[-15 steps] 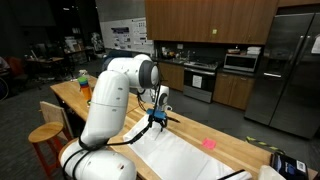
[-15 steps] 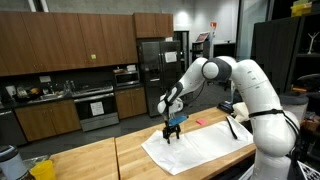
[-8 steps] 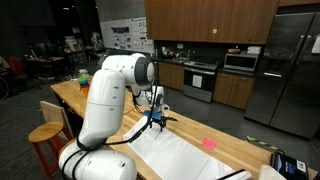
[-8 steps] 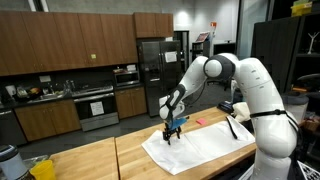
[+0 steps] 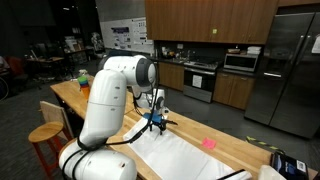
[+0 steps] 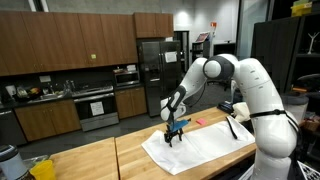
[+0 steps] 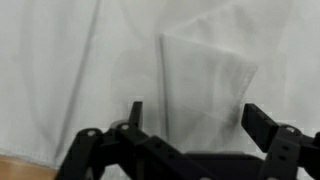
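Cloth (image 7: 210, 70) lies on the bench (image 6: 88, 158) straight below the gripper (image 7: 192, 108), its folded flap between the wide-spread, empty fingers (image 7: 262, 122).

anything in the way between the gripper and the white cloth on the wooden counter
Nothing visible. The gripper sits right over the white cloth with jaws open, and the wrist view shows only a folded flap of that cloth between them. The small pink object lies off to the side on the wooden counter.
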